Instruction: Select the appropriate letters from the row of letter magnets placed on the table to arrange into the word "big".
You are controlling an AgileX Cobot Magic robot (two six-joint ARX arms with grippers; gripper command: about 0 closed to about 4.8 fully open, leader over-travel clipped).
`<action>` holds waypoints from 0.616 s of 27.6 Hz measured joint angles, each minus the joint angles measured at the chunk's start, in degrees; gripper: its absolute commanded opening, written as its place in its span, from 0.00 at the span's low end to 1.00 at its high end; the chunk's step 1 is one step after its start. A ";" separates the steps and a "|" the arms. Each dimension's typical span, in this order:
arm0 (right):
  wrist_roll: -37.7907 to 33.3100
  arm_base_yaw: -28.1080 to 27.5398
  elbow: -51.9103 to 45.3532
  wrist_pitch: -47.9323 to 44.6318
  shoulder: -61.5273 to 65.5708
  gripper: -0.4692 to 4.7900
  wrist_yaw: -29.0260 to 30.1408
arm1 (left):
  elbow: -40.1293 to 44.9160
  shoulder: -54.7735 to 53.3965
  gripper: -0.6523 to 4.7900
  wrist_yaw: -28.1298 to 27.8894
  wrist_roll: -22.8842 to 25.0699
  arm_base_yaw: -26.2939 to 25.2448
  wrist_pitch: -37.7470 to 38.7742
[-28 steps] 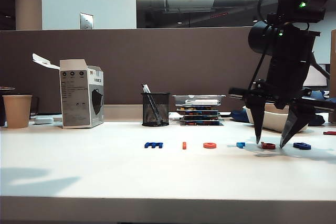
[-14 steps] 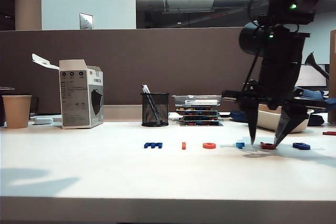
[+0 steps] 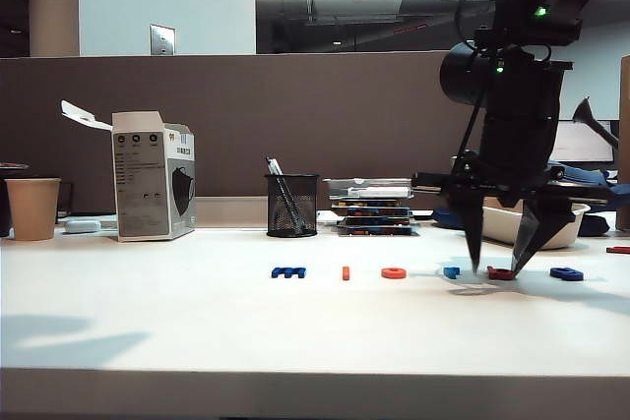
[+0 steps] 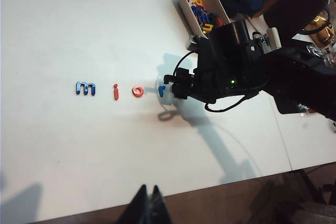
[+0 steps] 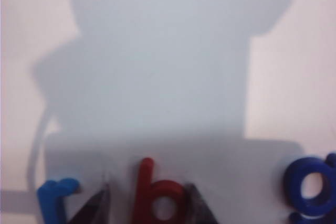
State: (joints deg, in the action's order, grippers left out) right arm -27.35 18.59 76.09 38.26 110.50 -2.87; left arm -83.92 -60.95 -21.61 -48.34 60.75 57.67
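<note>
The right tool [image 3: 495, 268] points down at the tabletop [image 3: 197, 331] with its jaws spread, one fingertip on each side of the red "b" [image 3: 502, 273]; the right wrist view shows the two dark tips flanking that letter [image 5: 157, 198], close beside it, though whether they touch it cannot be told. Just beside the "b" on one side lies the light blue "r" [image 5: 52, 195], and on the other the dark blue "g" [image 5: 312, 187]. Further along the same row, in the exterior view, come the orange ring [image 3: 394, 272], the thin orange-red bar [image 3: 346, 272] and the dark blue "m" [image 3: 288, 271], all flat on the tabletop and apart from one another. Behind the right tool sits a white oblong tub [image 4: 202, 3] holding a heap of loose coloured letters. Along the back edge stand a black mesh pen cup [image 3: 291, 205] with pens in it, a stack of flat trays [image 3: 374, 206], an opened white carton [image 3: 153, 176] with its flap up, and a paper cup [image 3: 32, 208] at the far left. The left tool [image 4: 147, 208] appears only as dark tips at the border of its own wrist view, pressed together, high above the near edge of the tabletop and well apart from the row.
</note>
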 measured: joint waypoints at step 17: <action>0.37 -0.13 0.09 0.76 0.02 0.23 -0.15 | 0.00 0.00 0.11 0.00 0.00 0.00 0.00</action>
State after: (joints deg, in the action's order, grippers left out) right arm -26.98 18.46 76.18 39.03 110.52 -3.03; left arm -83.92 -60.95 -21.61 -48.34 60.75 57.67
